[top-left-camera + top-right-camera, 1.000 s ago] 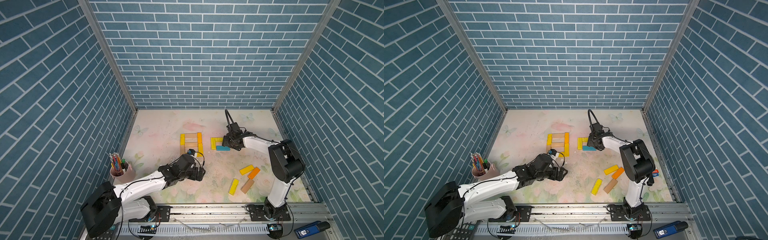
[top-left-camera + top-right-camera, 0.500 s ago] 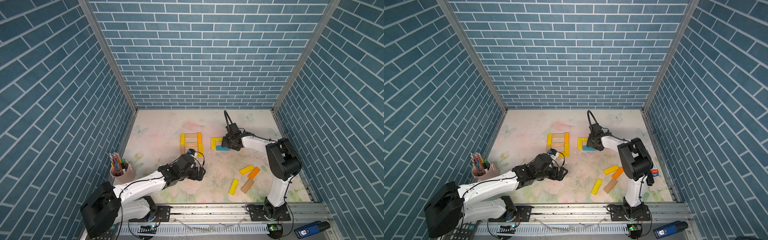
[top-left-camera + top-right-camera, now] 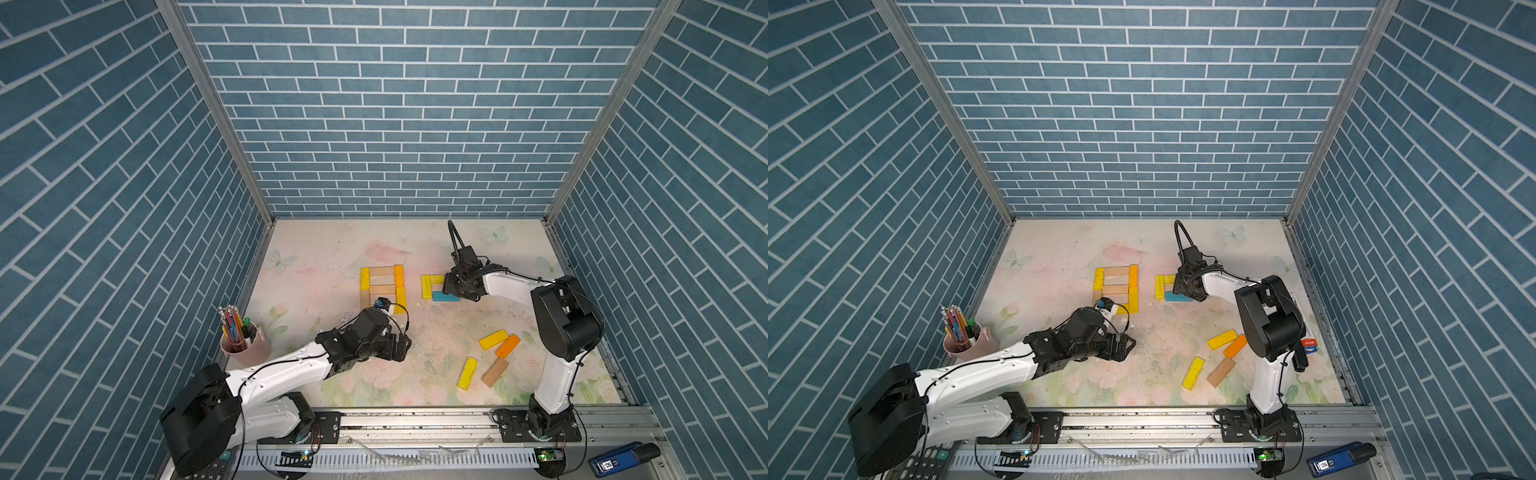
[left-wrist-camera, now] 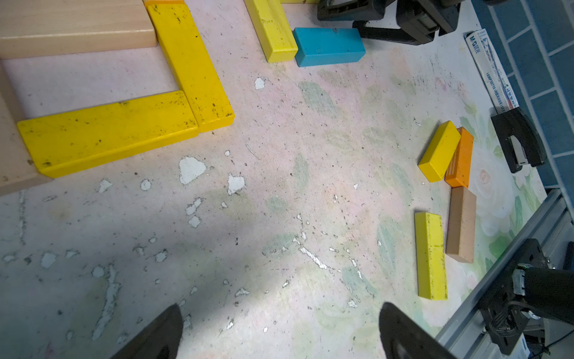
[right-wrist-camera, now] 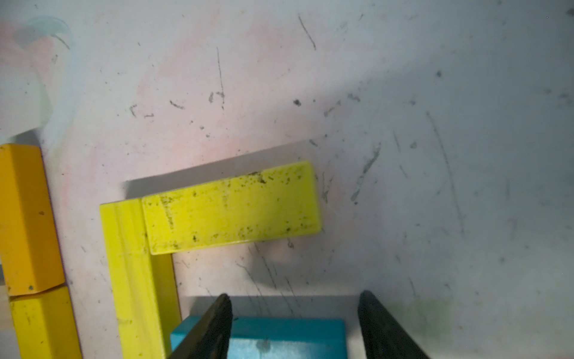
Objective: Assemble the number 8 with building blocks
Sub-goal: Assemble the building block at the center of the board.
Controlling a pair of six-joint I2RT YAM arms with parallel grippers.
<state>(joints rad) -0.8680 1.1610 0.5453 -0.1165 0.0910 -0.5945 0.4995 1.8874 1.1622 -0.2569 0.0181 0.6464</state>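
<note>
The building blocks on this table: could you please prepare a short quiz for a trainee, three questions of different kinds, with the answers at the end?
1. True or false: the left gripper is open and holds nothing.
2. How many loose blocks lie scattered near the right arm's base? A) two B) four C) six
3. Fill in: the right gripper is low over the ____ block.

Key: 1 true. 2 B. 3 teal, that is, the teal block.
</note>
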